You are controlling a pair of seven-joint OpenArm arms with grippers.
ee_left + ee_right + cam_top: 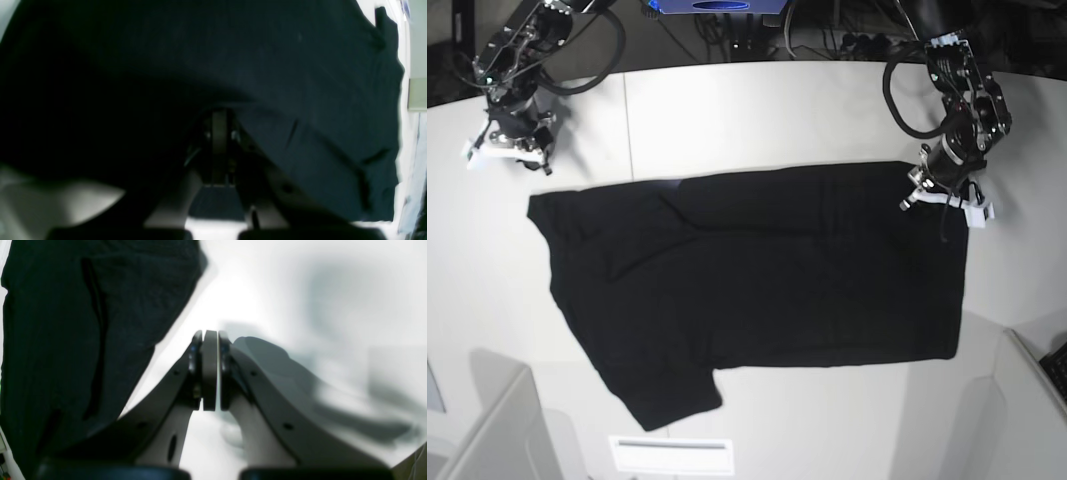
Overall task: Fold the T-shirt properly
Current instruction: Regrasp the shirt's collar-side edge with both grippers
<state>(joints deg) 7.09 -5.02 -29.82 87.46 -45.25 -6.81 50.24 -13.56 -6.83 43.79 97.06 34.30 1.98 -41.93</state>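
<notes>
Seen from above: a white bench (757, 110) with a curved far edge and a thin seam running front to back near its left third. Spread flat across the middle, a large black T-shirt (757, 280), plain side up, with no print visible. Body of the shirt stretching left to right, one short sleeve jutting toward the near edge at lower left, another corner reaching out at the far left. Mild wrinkles near the upper left of the cloth.

At the near edge of the bench, a small white rectangular label or card (671, 453). Pale grey panels at the lower left corner (497, 430) and lower right corner (1027, 400), standing off the bench edge. Beyond the far edge, a dark floor area with tangled black cables (827, 35) and a blue object (717, 5), only partly in view.

Left end effector (942, 195) at the right side of the overhead view, at the upper right corner of the shirt, fingers pressed together; in its own dim wrist view, black cloth in view around the tips (218, 133), but whether fabric is actually pinched cannot be told.

Right end effector (512, 150) at the far left of the overhead view, over bare white bench, close to the shirt's upper left corner. In its wrist view, fingers pressed flat together (209, 370) with nothing between them, shirt edge off to the side.
</notes>
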